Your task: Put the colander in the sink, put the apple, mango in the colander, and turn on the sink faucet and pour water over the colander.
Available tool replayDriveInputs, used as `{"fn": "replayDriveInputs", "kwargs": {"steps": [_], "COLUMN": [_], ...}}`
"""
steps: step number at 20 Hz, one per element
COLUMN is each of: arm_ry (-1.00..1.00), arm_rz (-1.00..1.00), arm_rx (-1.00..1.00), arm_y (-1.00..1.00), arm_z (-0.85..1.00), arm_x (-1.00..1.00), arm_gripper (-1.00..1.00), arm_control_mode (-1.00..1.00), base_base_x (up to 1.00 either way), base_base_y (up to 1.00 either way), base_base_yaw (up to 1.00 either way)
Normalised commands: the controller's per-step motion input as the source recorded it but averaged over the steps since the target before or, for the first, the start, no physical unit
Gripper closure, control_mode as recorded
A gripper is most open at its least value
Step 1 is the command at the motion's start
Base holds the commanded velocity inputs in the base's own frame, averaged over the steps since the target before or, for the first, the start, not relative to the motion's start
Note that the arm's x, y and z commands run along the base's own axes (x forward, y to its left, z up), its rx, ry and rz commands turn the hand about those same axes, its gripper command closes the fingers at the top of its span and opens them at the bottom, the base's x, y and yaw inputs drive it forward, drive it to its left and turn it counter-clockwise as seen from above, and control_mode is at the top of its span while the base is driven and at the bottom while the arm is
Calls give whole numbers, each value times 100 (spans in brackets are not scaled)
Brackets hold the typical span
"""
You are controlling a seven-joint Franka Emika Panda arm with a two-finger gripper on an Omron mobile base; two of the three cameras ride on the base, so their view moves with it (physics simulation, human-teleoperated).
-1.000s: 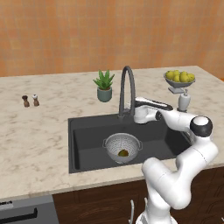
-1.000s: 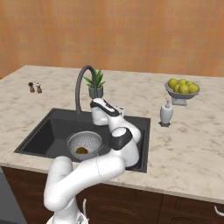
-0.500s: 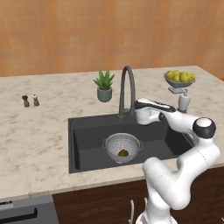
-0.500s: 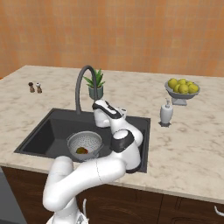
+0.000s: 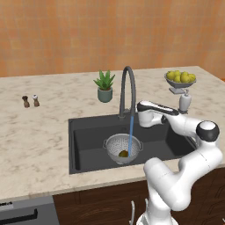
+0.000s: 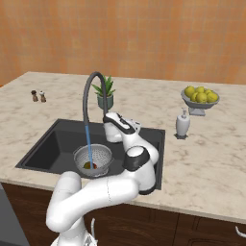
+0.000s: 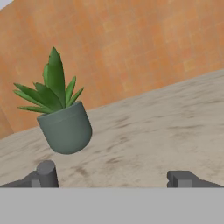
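The colander sits in the sink under the sink faucet; a potted plant stands behind, a fruit bowl far right.

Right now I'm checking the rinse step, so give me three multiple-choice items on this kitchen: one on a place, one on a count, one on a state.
1. Where is the colander?
A. in the sink
B. beside the potted plant
C. under the fruit bowl

2. How many small shakers stand on the counter?
A. one
B. two
C. four

3. What is the sink faucet doing?
A. off
B. running onto the counter
C. running into the colander

Key: 1 A, it sits in the basin. 2 B, a pair stands together. 3 C, a blue stream falls into the colander.
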Motion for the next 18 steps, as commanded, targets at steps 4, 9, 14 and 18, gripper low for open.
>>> {"fn": "replayDriveInputs", "kwargs": {"steps": [4, 9, 14, 18], "arm_ry": [0, 2, 0, 0], "arm_rz": [0, 0, 0, 0], "arm_rx": [0, 0, 0, 0], "arm_y": [-54, -38, -17, -1], "arm_z": [0, 0, 0, 0], "arm_x": [0, 0, 0, 0], "arm_gripper": [-100, -100, -100, -100], "arm_control_mode": [-100, -100, -100, -100], "base_base_x": [0, 0, 0, 0], "base_base_y": [0, 0, 0, 0], "base_base_yaw": [0, 0, 0, 0]}}
